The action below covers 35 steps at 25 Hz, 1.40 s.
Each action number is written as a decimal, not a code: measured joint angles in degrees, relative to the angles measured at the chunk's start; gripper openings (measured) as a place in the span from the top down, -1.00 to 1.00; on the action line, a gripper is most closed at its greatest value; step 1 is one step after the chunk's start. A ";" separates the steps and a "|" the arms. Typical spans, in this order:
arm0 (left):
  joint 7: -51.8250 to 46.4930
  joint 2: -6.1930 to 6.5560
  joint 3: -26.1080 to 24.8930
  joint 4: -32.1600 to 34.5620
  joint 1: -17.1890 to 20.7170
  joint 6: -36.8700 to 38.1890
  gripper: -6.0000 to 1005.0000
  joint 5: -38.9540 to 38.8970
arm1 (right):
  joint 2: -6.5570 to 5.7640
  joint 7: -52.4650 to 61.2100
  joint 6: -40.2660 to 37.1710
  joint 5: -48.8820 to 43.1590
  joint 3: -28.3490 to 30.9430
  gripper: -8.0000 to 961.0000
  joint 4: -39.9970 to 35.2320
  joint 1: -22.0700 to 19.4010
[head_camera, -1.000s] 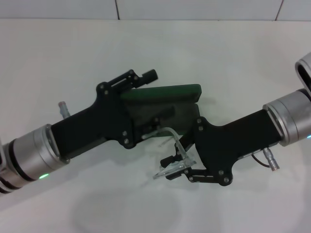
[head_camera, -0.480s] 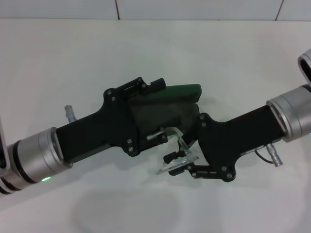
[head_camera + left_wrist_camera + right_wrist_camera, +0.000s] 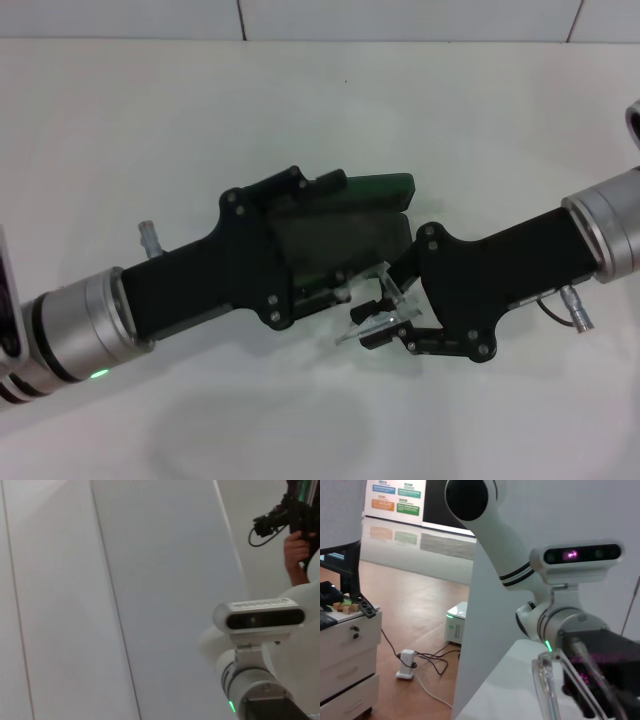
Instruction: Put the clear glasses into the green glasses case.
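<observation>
The green glasses case lies open mid-table, its lid raised along the far side and its dark lining showing. My left gripper reaches in from the lower left, open, with one finger by the lid and the other at the case's near edge. Just right of it, my right gripper is shut on the clear glasses, holding them tilted at the case's near right corner. The right wrist view shows the clear glasses close up in front of the left arm.
The white table runs back to a tiled wall. A person's hand with cables shows far off in the left wrist view. The right wrist view takes in a drawer cabinet and floor cables beyond the table.
My left gripper has slid right and nearer, further over the case. My right gripper has carried the glasses slightly right, keeping them against the case's near corner.
</observation>
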 joint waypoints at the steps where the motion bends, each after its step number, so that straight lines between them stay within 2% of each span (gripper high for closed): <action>1: 0.09 0.02 0.31 0.00 -0.05 0.00 -0.33 -0.04 | 0.00 0.07 -0.01 -0.01 0.16 0.72 -0.01 -0.03; 10: 0.53 0.05 0.51 -0.16 -0.12 -0.22 -0.33 0.01 | -0.18 0.34 -0.20 -0.10 0.24 0.72 -0.53 -0.19; 15: 2.34 -0.01 -0.86 -0.44 1.06 -1.20 -0.33 -1.36 | -0.26 0.51 -1.11 -0.63 0.27 0.72 -3.83 -2.42; 19: 3.10 -0.12 -1.42 -0.45 1.50 -2.41 -0.33 -2.83 | 0.45 1.14 -1.55 -2.29 0.11 0.72 -5.46 -2.95; 24: 3.46 -0.09 0.88 -0.06 0.31 -2.12 -0.33 -1.72 | 1.68 2.82 -1.08 -4.85 0.04 0.72 -5.73 -2.42; 28: 3.60 0.14 3.21 -0.02 -0.58 -2.12 -0.33 -1.37 | 1.89 3.66 -1.01 -5.03 -0.26 0.72 -5.66 -2.05; 35: 3.64 0.28 3.47 1.15 -0.59 -2.03 -0.33 0.73 | 1.92 4.84 0.06 -5.12 0.09 0.72 -5.48 -2.27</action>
